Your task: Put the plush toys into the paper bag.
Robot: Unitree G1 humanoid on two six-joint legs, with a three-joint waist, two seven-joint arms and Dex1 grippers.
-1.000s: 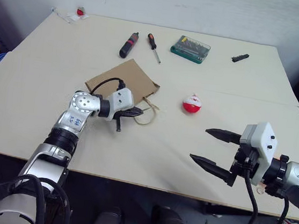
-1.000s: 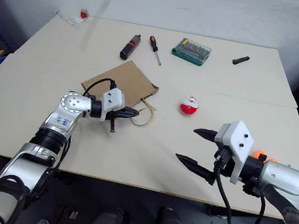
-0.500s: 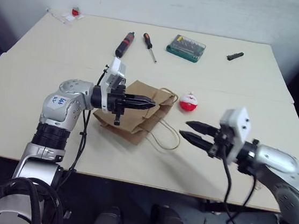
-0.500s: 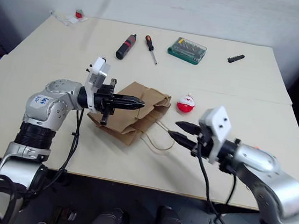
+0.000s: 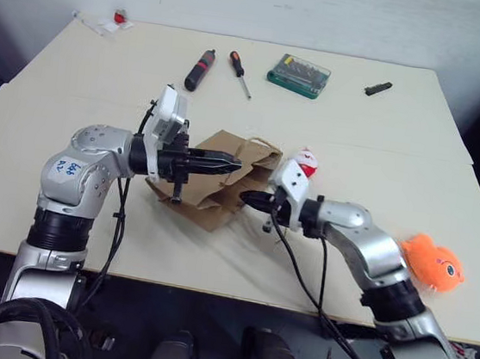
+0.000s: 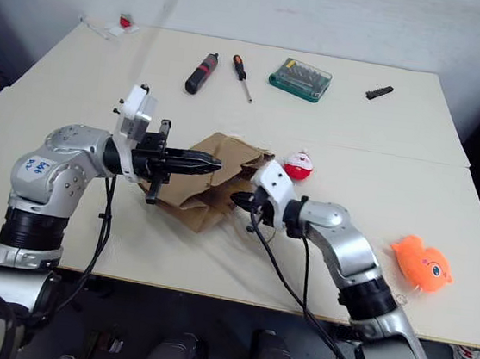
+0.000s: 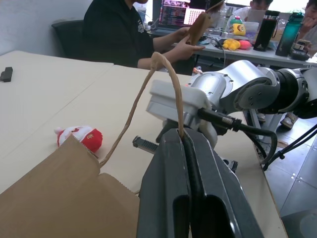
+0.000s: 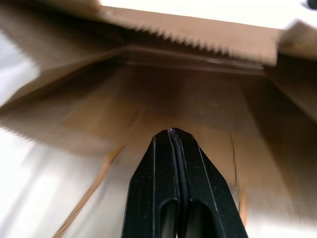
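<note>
Paper bag [image 5: 213,189], frame centre, is held by one cord handle in the clenched left gripper [image 5: 224,164]. The right gripper [image 5: 249,200], clenched and empty, points into the bag's mouth. Red-and-white plush [image 5: 308,164] and orange plush [image 5: 430,261], lower right, remain outside; neither is bagged.

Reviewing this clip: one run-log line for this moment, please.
left gripper: shut on bag handle | right gripper: shut at paper bag mouth | orange fish plush, red-and-white plush: on table
</note>
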